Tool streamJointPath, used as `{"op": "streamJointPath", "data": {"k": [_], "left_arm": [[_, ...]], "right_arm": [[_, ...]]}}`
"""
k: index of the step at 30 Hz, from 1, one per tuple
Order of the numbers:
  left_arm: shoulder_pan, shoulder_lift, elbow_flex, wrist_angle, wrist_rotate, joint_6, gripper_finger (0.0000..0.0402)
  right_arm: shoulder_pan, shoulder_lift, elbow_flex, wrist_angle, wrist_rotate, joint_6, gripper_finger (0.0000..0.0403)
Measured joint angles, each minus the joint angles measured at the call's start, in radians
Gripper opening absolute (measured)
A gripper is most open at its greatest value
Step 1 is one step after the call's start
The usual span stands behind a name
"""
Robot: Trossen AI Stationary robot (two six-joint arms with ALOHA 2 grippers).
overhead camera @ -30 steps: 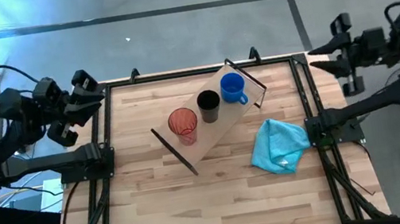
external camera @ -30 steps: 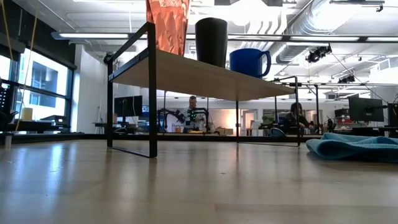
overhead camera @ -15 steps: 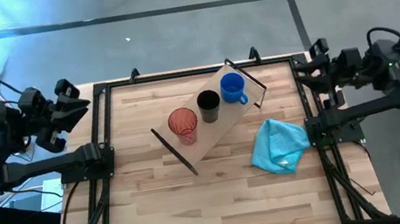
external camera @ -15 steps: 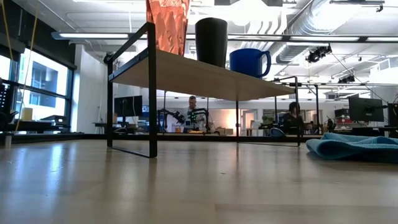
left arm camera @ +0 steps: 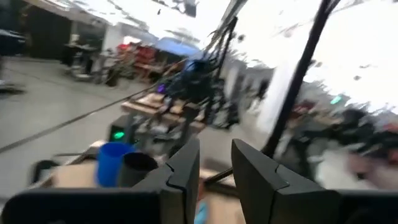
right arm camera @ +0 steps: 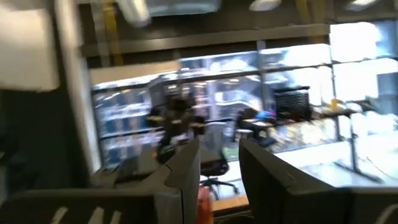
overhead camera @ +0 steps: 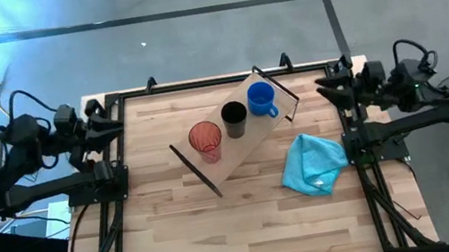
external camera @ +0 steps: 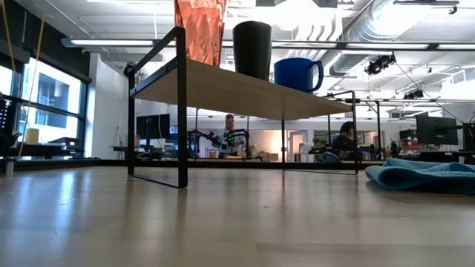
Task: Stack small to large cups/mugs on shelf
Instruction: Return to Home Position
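The shelf (overhead camera: pixel 235 138), a light board with black brackets, stands slantwise on the table's middle. On it in a row stand the orange-red tumbler (overhead camera: pixel 206 139), the black cup (overhead camera: pixel 234 117) and the blue mug (overhead camera: pixel 262 98), each upright on its base; they also show in the low view as tumbler (external camera: pixel 200 30), cup (external camera: pixel 252 48) and mug (external camera: pixel 297 74). My left gripper (overhead camera: pixel 107 126) is open and empty at the table's far left corner. My right gripper (overhead camera: pixel 327 89) is open and empty at the far right corner. Both point inward at the table.
A light blue cloth (overhead camera: pixel 313 162) lies crumpled on the table to the right of the shelf, also seen in the low view (external camera: pixel 419 176). Black rails (overhead camera: pixel 124 174) frame the tabletop. Bare wood lies along the near half. People sit far behind in the room.
My right gripper has come from outside the table's right edge toward the far right corner. My left gripper has drawn back away from the table and then swung in to the far left corner. The cups, shelf and cloth have stayed where they were.
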Motion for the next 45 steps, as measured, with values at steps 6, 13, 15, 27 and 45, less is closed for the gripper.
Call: {"op": "streamJointPath", "data": {"k": [6, 13, 15, 27, 45], "left_arm": [[0.0, -0.007, -0.084, 0.029, 0.003, -0.179, 0.0083], [0.0, 0.011, -0.122, -0.188, -0.017, -0.253, 0.0083], [0.0, 0.01, -0.138, -0.23, -0.031, -0.321, 0.0083], [0.0, -0.043, -0.289, 0.303, -0.044, -0.056, 0.0083], [0.0, -0.247, -0.733, 0.953, -0.089, -0.105, 0.0083]], "right_arm": [[0.0, -0.001, -0.001, -0.013, 0.134, 0.097, 0.0103], [0.0, -0.001, -0.001, -0.152, 0.157, 0.2, 0.0103], [-0.003, 0.001, -0.001, -0.195, 0.164, 0.194, 0.0103], [0.027, -0.01, -0.001, -0.335, 0.186, 0.214, 0.0103], [0.105, -0.05, -0.093, -0.009, 0.248, -0.132, 0.0103]]}}
